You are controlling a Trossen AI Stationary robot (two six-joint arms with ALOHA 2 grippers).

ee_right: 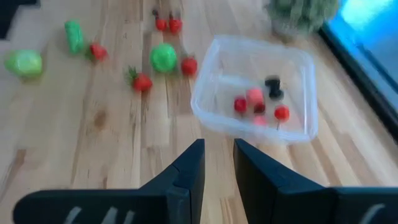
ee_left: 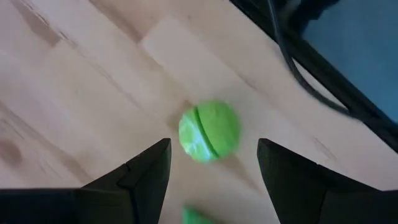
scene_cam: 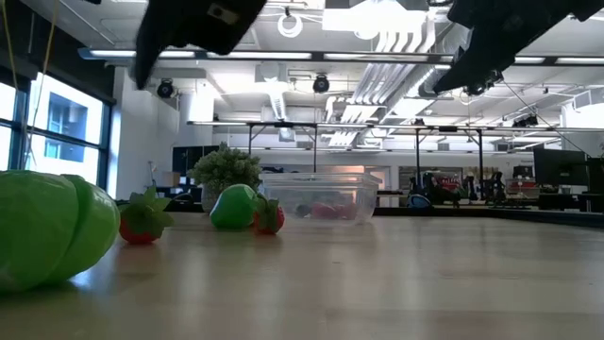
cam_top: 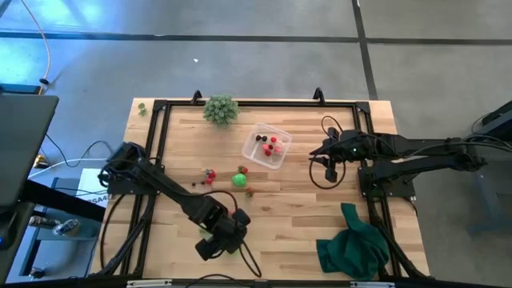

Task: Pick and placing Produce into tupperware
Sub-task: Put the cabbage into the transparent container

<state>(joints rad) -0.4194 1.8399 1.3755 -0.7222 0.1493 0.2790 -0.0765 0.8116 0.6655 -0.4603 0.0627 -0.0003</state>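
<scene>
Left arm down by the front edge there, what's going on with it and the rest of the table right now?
The left gripper hangs open over a round green piece near the table's front edge, holding nothing. The tupperware already has a few red and dark berries in it. More produce, including a bright green round piece, lies loose on the wood between the two. The right gripper waits empty beside the tupperware, fingers a little apart.

One clear square plastic container [ee_right: 255,87] holds about five small red and dark berries [ee_right: 260,102]; one bushy green potted plant, one dark green cloth [cam_top: 354,246].
</scene>
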